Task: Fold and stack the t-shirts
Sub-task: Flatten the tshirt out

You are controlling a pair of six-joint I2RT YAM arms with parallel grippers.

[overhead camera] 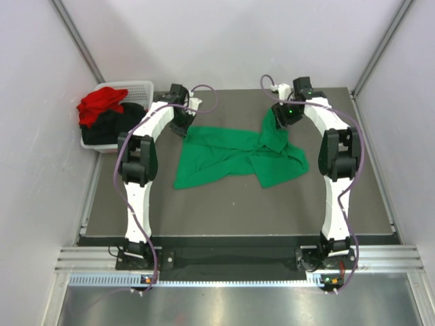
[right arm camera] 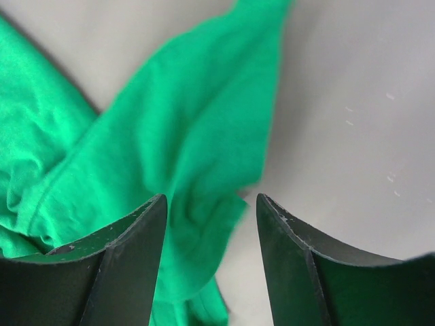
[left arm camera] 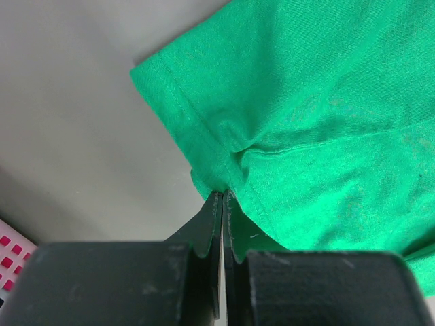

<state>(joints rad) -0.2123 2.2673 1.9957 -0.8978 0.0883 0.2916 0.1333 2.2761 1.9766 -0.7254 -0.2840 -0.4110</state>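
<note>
Green t-shirt [overhead camera: 234,156] lies crumpled and part-spread on the worktop [overhead camera: 224,210], to the right of the white basket [overhead camera: 139,86] and clear of it. Red t-shirt [overhead camera: 100,105] and black t-shirt [overhead camera: 112,125] are heaped in the basket, red on top.

Handling, judged: light, limp knit with no stiffness. It will drape and bunch, drag on the worktop rather than slide clean, and single layers may be hard to separate. Not fragile. Best holds are the stitched hems and sleeve edges, where the doubled cloth gives the fingers something to bite. Take two corners at once so the panel can be pulled flat.

Left tool [left arm camera: 223,197]: clenched, fingers pressed together on the shirt's stitched hem at the corner nearest the basket. Cloth puckers at the tips, so it reads as a real pinch, though only a thin one. The arm reaches forward with its elbow raised, wrist low, just right of the basket.

Right tool [right arm camera: 211,204]: released, fingers part open, above a loose fold of green at the shirt's end farthest from the basket. Green cloth is between the fingers. The wrist view is blurred, so contact can't be judged. This arm is also reaching forward, well apart from the basket.
</note>
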